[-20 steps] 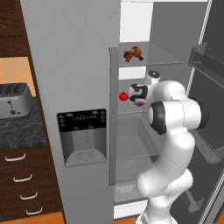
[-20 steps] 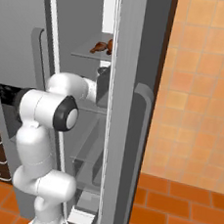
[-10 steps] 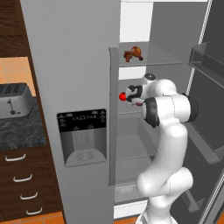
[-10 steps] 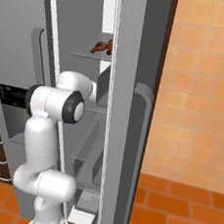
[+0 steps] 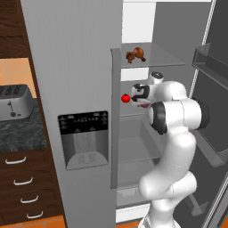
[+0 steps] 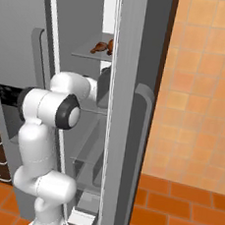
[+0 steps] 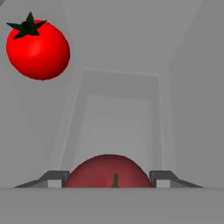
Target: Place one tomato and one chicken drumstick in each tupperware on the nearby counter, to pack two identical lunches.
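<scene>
My gripper (image 7: 109, 177) reaches into the open fridge and is shut on a red tomato (image 7: 109, 171), with a dark fingertip against each side of it. A second tomato (image 7: 38, 49) with a green stem lies a little farther in, at the upper left of the hand view. From the left base view the gripper (image 5: 132, 97) sits at the middle shelf, with a tomato (image 5: 126, 98) at its tip. Brown chicken drumsticks (image 5: 136, 54) (image 6: 103, 46) lie on the shelf above. The tupperware is out of view.
The closed fridge door with its dispenser panel (image 5: 83, 138) stands left of the arm. The open door (image 5: 213, 89) with bins is on the right. Further left, the counter (image 5: 18, 136) carries a toaster (image 5: 13, 102) above drawers. Glass shelves hem the hand in.
The hand has drawn back slightly along the middle shelf. Its jaws have come in from wide open onto the tomato's sides.
</scene>
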Tool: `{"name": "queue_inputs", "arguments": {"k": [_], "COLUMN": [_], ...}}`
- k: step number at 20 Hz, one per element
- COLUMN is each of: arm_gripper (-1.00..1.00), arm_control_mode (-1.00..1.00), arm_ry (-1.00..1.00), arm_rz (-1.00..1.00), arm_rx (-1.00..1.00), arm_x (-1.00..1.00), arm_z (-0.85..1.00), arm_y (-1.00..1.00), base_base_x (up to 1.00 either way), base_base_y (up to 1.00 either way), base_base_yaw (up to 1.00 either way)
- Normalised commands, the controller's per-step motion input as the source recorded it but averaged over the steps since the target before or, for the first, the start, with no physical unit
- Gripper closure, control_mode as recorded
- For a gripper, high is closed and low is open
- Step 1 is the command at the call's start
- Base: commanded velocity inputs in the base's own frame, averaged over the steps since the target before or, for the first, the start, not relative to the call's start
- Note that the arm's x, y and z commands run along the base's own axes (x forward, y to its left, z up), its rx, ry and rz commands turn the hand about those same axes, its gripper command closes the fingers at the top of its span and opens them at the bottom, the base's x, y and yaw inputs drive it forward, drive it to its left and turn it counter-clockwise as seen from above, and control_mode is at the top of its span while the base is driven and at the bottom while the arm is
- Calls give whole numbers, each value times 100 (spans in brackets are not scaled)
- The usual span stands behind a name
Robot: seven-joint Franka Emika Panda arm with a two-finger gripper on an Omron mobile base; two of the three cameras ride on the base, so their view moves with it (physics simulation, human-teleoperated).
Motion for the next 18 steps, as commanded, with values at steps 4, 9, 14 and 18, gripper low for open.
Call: {"name": "queue_inputs", "arguments": {"k": [4,9,14,18], "arm_gripper": [100,100,100,100], "arm_control_mode": [-100,-100,-100,-100], "arm_ry": [-6,0,0,-4], "arm_rz": [7,4,1,0], "arm_rx": [0,1,2,0], "arm_x": [-100,-100,-100,-100], "arm_z": [9,25,47,27], "arm_y": [29,34,15,0], "base_base_x": [0,0,0,0], "base_base_y": [0,0,0,0], "base_base_yaw": [0,0,0,0]}}
